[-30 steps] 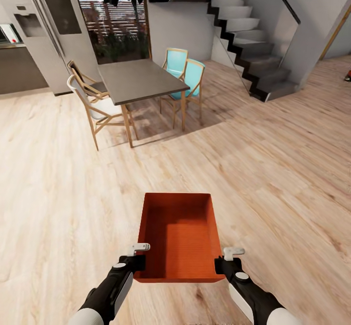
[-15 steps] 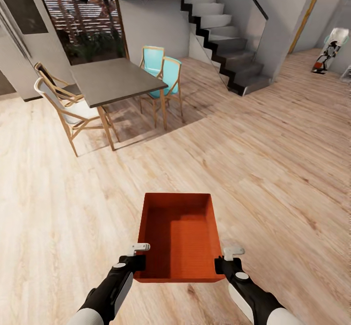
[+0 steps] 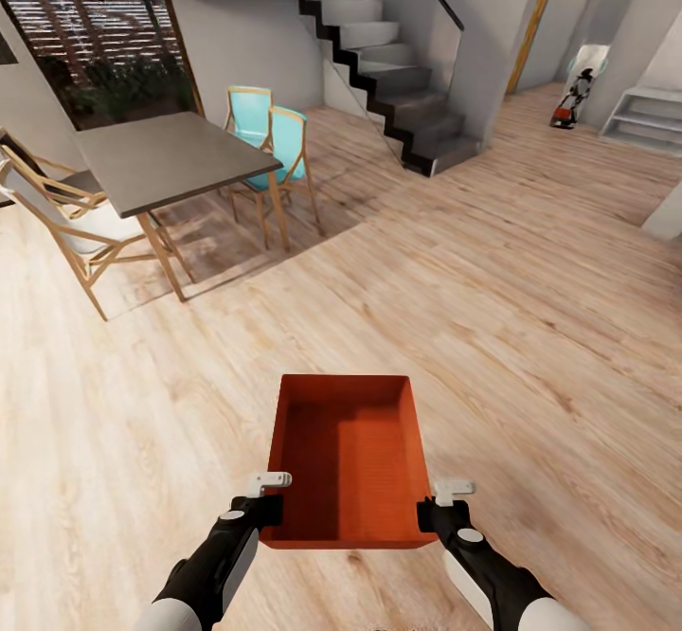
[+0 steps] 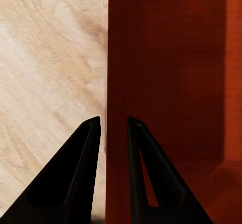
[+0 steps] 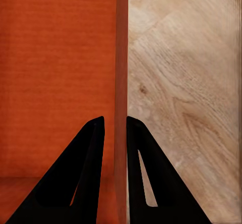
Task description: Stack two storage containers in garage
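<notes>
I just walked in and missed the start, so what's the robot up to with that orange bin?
The robot is carrying one orange bin over the wood floor, held up between both arms. The left gripper is clamped on the bin's left wall and the right gripper on its right wall, one finger inside and one outside each. A dining table with chairs and a staircase lie ahead.

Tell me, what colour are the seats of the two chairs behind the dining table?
Turquoise chairs with light wooden frames, clearest in the head view.

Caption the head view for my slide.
Both tools, left and right, carry an orange-red storage container across wood flooring.
</notes>
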You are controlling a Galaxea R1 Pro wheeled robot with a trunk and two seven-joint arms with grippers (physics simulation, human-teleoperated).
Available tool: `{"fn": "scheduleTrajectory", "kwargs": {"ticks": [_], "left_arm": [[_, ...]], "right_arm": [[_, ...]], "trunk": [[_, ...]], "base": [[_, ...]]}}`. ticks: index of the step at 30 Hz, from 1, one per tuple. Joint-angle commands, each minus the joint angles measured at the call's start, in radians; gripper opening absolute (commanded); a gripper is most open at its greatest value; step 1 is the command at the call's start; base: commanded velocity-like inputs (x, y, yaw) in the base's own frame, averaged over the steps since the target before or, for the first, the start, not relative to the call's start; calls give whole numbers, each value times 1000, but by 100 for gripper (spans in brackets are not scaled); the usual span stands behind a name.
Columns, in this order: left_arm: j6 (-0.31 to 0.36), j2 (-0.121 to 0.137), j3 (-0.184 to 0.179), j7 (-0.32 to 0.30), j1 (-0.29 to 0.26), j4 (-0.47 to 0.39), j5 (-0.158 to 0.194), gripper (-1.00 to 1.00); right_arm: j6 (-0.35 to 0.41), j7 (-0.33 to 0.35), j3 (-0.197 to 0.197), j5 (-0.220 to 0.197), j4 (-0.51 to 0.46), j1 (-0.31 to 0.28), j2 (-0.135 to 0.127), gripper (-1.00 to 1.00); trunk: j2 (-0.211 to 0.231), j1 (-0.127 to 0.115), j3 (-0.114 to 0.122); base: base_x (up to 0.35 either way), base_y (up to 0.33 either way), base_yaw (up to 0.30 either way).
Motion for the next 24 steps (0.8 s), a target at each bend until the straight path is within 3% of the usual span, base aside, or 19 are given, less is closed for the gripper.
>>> {"fn": "scheduleTrajectory", "kwargs": {"ticks": [1,8,24], "left_arm": [[6,1,-9,-16,0,-2,5,-100],[6,1,-9,-16,0,-2,5,-100],[6,1,-9,-16,0,-3,5,-100]], "right_arm": [[-2,-2,8,-14,-2,-2,-36,-100],[-2,-2,8,-14,-2,-2,-36,-100],[0,-2,8,-16,-2,-2,-34,-100]], "trunk": [[-1,0,-2],[-1,0,-7],[-1,0,10]], "base": [[0,0,-264],[0,0,-259],[0,0,-13]]}}
